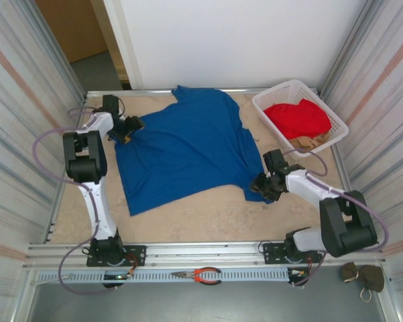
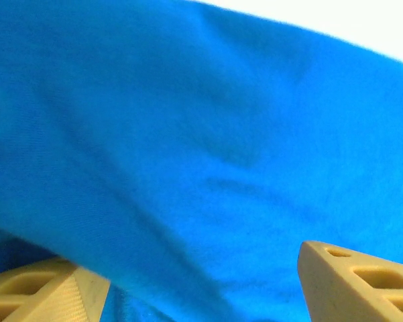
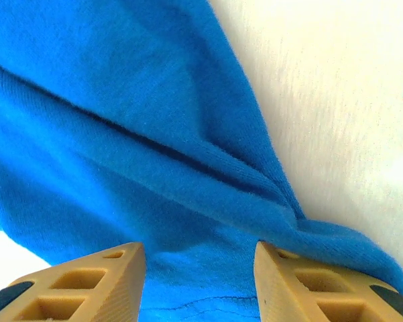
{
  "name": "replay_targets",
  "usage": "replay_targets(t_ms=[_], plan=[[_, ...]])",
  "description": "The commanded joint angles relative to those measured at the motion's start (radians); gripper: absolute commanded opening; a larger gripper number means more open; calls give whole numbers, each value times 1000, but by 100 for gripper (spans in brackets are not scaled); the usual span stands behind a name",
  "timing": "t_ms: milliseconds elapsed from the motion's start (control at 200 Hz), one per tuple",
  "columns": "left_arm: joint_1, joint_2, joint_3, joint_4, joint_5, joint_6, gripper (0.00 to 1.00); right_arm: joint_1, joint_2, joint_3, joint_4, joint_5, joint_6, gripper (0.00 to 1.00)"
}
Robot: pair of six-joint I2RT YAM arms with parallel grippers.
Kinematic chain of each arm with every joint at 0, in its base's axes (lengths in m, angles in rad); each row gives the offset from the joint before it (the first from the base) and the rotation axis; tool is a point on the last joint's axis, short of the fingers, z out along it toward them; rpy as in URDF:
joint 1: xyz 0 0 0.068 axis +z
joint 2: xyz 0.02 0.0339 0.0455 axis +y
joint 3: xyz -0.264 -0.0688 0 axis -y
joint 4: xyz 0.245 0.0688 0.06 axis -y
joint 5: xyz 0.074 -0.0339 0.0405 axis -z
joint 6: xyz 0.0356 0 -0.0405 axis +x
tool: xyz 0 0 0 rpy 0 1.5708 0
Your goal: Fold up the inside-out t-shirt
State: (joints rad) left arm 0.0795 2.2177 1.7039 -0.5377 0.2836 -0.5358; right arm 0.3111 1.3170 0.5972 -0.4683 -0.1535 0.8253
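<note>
Sandy-beige tabletop (image 1: 208, 215) carries everything between the 2 arms. On its middle the blue t-shirt (image 1: 188, 147) lies spread out and nearly flat, slightly skewed, with its far edge reaching the rear rail and its near edge well short of the arm bases.

At the right rear corner stands a white plastic basket (image 1: 276, 90), just beside the shirt but not touching it. A red garment (image 1: 298, 117) fills most of it, with a tan cloth (image 1: 312, 142) tucked at its near side.

The left tool (image 1: 131, 127) sits at the shirt's left edge. In the left wrist view its 2 fingers (image 2: 349, 282) stand wide apart, open, with blue fabric across the gap and draped over 1 of them.

The right tool (image 1: 261, 184) sits low at the shirt's right near corner. In the right wrist view its fingers (image 3: 94, 282) are parted, open, over a creased fold of the fabric, with bare tabletop just beside it.

Red-handled pliers (image 1: 198, 275) lie on the front rail between the bases.
</note>
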Motion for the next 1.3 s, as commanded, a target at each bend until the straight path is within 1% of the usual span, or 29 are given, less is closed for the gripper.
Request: replay_targets(t_ms=[0,75,150,205,286,316,366,406,501,581,671,736,812,927,1012,1077,1187,1298], plan=[[10,97,119,-98,-22,47,75,58,-73,-79,-63,24,135,46],[10,117,192,-105,1,65,75,92,-125,-94,-71,33,165,47],[15,101,229,-105,32,79,75,102,-180,-60,-105,39,144,47],[21,51,220,-96,56,79,75,106,-220,-14,-157,66,110,48],[25,-71,133,-55,73,67,75,98,-282,58,-258,132,55,51],[27,-113,80,-42,79,55,75,87,-300,77,-286,148,35,52],[31,-239,-22,-13,96,33,76,60,-320,98,-324,159,13,55],[32,-324,-113,6,100,13,76,30,-323,102,-340,155,-6,60],[36,-520,-329,22,124,-30,76,-48,-322,93,-344,111,-41,64],[38,-692,-535,40,132,-68,76,-88,-304,83,-336,79,-67,67],[36,-887,-758,56,128,-116,76,-92,-283,68,-312,47,-87,67],[27,-1008,-882,35,120,-135,76,-90,-260,56,-297,26,-98,67],[21,-1126,-974,-48,78,-136,77,-87,-243,39,-292,13,-105,67],[-4,-1285,-1106,-105,30,-197,77,-80,-241,7,-282,-1,-106,67],[-30,-1359,-1163,-150,-35,-232,77,-73,-246,-12,-278,-1,-106,68],[-31,-1382,-1191,-160,-49,-239,77,-71,-249,-26,-268,-8,-103,69],[-39,-1355,-1200,-190,-72,-249,77,-66,-245,-44,-242,-21,-96,69],[-60,-1327,-1215,-177,-116,-258,78,-51,-236,-49,-229,-17,-88,69]])
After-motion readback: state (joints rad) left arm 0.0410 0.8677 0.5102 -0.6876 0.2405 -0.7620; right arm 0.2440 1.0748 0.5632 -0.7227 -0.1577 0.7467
